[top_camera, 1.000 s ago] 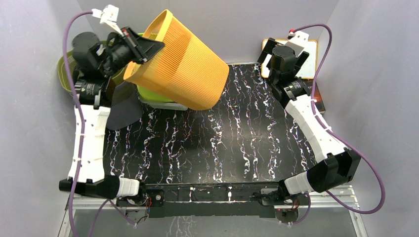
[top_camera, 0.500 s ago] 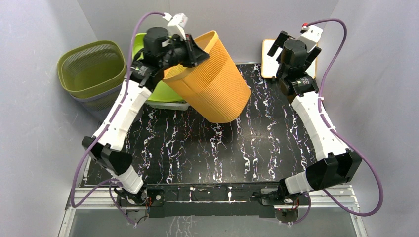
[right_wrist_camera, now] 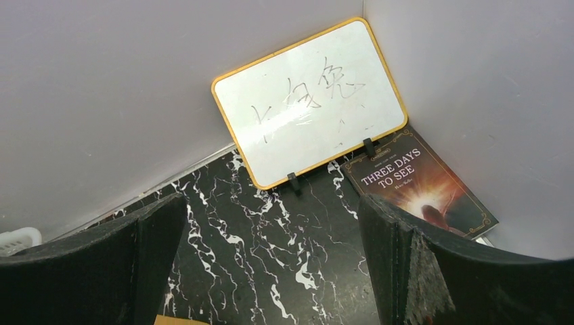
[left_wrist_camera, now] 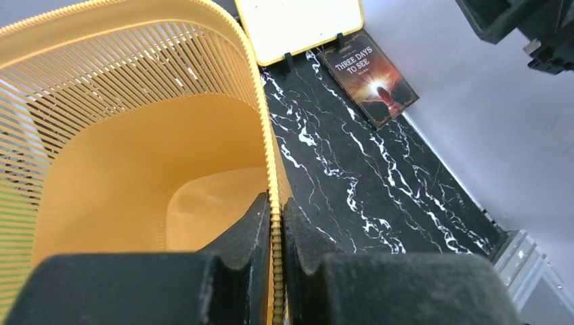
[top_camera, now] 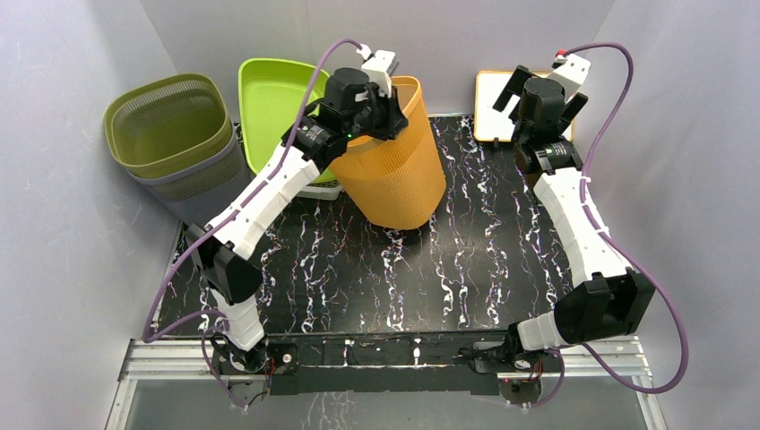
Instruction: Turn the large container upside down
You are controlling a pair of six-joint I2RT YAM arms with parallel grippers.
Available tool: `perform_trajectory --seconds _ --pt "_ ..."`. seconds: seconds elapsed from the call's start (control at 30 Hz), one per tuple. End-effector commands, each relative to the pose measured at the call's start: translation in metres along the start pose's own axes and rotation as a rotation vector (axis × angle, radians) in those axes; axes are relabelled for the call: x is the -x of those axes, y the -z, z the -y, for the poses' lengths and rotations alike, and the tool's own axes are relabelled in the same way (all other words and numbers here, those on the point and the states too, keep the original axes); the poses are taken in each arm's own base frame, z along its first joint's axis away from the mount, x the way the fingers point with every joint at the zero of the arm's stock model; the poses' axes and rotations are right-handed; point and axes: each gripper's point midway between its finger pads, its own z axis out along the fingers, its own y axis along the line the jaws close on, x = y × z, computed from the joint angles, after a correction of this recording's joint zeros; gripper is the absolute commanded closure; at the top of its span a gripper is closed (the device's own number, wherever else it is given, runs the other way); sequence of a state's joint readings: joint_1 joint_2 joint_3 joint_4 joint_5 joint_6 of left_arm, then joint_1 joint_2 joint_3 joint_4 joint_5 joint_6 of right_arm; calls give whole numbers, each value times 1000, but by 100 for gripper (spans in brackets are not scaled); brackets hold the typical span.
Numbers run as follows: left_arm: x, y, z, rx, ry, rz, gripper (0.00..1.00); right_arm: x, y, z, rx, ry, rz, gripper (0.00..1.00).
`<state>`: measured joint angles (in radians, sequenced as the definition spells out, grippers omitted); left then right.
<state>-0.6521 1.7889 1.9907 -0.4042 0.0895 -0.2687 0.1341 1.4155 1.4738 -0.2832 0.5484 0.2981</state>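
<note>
**Clerk:** Top view, item by item?

**Robot:**
- Item one, bin (top_camera: pixel 399 175): orange, ribbed, mouth up and leaning a little, at the middle of the far edge of the table (top_camera: pixel 358 269). Its base sits low at the surface. I cannot tell whether it touches.
- Item two, my left gripper (top_camera: pixel 384 115): clamped on the bin's rim.
- Item three, my right gripper (top_camera: pixel 536 88): spread wide and grasping nothing, above the far right corner.
- Item four, tray (top_camera: pixel 269 94): lime green, at the far left corner, just beside the bin.
- Item five, basket (top_camera: pixel 166 116): olive, left of the tray, on the table.
- Item six, whiteboard (top_camera: pixel 488 103): orange frame, propped at the far right corner.

**Clerk:** Left wrist?

**Robot:**
- My fingers (left_wrist_camera: pixel 247 233) pinch the bin's rim, one inside the wall and one outside.
- The wall is slatted and the floor is solid.
- Book (left_wrist_camera: pixel 369 74): dark cover titled "THREE DAYS TO SEE", lying flat on the surface by the right edge, just in front of the whiteboard.

**Clerk:** Right wrist?

**Robot:**
- My fingers stand far apart, with only the surface showing between them.
- The whiteboard leans on the back wall on two black clips and has handwritten marks on its face.
- The book lies flat in the corner, just beside the whiteboard's lower right corner.
</note>
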Motion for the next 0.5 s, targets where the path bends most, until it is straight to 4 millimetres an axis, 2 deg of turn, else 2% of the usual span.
perform_trajectory --seconds 0.0,0.03,0.1,0.2,0.23,0.27,0.4,0.47 --pt "27 3 15 13 -98 91 100 23 8 -1 30 -56 64 2" --pt "23 1 17 5 -99 80 96 22 8 0 26 -51 61 2" --pt "17 -1 21 -12 -99 59 80 21 8 1 20 -43 54 2" --pt "13 0 25 -32 -100 50 47 22 8 1 21 -35 48 2" --pt "13 1 28 -39 -106 51 19 22 9 1 22 -33 45 2" --pt "14 3 30 -48 -109 53 4 22 9 1 24 -32 44 2" --pt "21 14 44 -91 -112 71 2 25 12 -1 40 -23 47 2" --pt "29 26 45 -87 -119 82 2 28 14 -5 74 -5 49 2"
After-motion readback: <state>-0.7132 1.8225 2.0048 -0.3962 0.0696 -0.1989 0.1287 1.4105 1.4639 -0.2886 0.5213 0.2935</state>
